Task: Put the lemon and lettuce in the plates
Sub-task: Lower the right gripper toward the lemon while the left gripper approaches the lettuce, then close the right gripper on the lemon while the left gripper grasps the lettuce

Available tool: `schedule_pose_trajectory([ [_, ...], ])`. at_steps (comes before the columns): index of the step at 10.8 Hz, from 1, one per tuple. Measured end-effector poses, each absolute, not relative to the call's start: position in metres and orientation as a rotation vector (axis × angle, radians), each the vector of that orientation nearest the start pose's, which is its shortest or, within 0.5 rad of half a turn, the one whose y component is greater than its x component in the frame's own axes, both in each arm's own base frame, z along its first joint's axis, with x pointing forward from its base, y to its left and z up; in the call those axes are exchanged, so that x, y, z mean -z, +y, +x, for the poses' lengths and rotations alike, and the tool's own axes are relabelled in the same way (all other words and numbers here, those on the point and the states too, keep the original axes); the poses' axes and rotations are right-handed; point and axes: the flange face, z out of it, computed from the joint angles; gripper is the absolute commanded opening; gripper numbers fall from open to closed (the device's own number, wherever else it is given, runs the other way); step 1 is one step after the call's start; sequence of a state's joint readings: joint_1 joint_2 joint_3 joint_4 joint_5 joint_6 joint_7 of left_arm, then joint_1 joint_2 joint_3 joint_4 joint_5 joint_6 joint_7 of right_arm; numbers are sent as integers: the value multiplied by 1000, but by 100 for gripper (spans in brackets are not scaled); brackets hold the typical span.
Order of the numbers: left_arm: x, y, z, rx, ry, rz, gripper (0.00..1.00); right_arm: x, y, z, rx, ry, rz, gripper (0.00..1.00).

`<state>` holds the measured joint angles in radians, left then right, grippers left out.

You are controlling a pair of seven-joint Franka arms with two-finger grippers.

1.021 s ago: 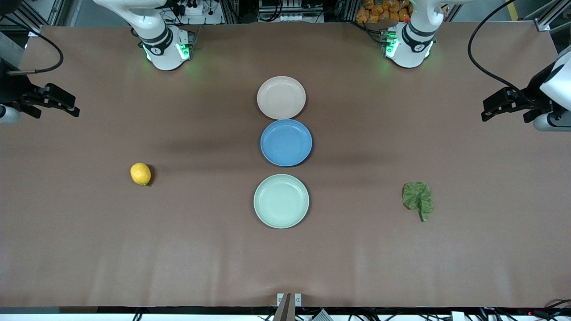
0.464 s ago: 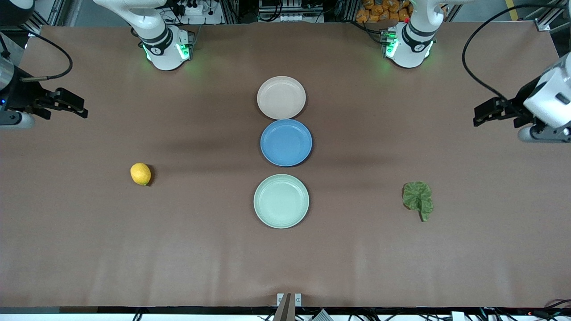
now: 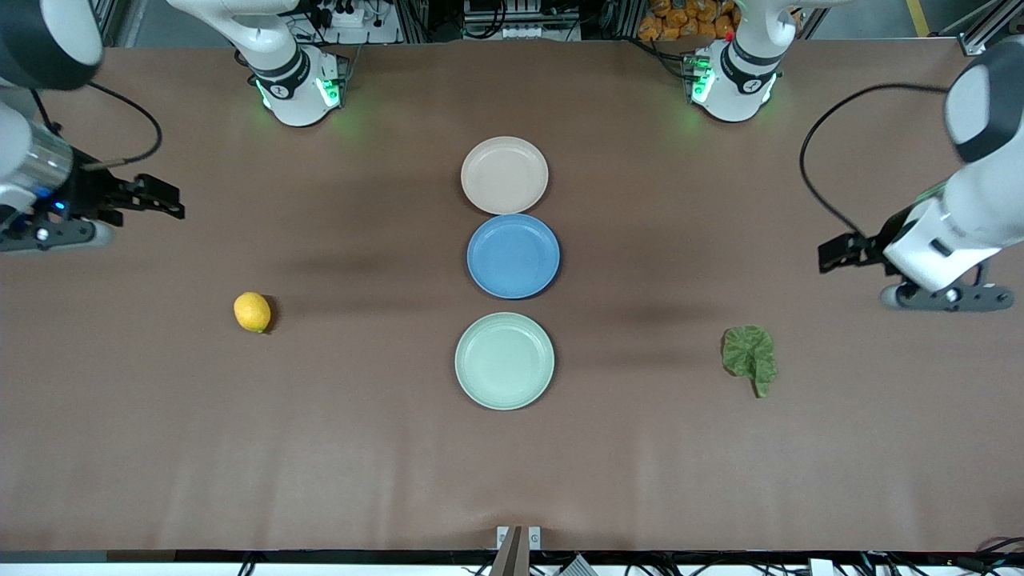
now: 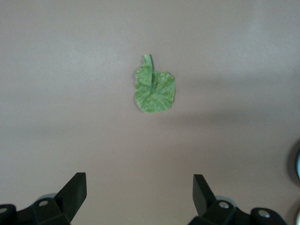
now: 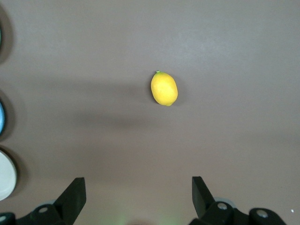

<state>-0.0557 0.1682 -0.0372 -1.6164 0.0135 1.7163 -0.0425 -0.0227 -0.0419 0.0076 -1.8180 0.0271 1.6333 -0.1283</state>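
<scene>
Over at the right arm's end of the table, the right gripper (image 3: 164, 206) hangs in the air above bare tabletop, fingers spread wide and holding nothing. The lemon (image 3: 252, 312) sits on the brown table (image 3: 360, 448) nearer the front camera than that gripper and well apart from it; the right wrist view has the lemon (image 5: 164, 88) lying on its side, alone on the surface, with the open fingertips (image 5: 75, 192) framing empty table.

Down the middle runs a line of three plates: the beige-pink plate (image 3: 505, 175) farthest from the front camera, the blue plate (image 3: 514, 256) touching its rim, then the mint green plate (image 3: 505, 361) nearest the camera, set a little apart from the blue one. All three are empty.

Toward the left arm's end, the lettuce (image 3: 750, 355) lies flat on the table, stem pointing toward the front camera. The left gripper (image 3: 832, 257) is up in the air over bare table, near the leaf but not above it. The left wrist view shows the lettuce (image 4: 154, 87) untouched, the fingers (image 4: 201, 190) spread apart and empty.
</scene>
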Motion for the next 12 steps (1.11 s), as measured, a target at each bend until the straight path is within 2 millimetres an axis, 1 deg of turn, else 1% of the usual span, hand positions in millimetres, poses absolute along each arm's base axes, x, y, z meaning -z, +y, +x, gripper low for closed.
schedule_pose_trajectory([
  [3, -458, -54, 611, -97, 88, -3124, 100, -473, -5, 530, -221, -303, -3077, 100],
  [4, -442, -54, 613, -100, 89, -3124, 100, -452, -4, 528, -204, -332, -3075, 100],
  [7, -408, -56, 623, -92, 91, -3127, 100, -388, -2, 514, -143, -380, -3079, 100],
  [9, -381, -56, 632, -50, 104, -3117, 100, -347, 10, 505, -154, -435, -3072, 100],
  [11, -347, -55, 639, 1, 133, -3096, 100, -315, 22, 512, -137, -473, -3072, 100],
  [12, -329, -56, 640, 9, 138, -3096, 100, -298, 24, 517, -118, -489, -3078, 100],
])
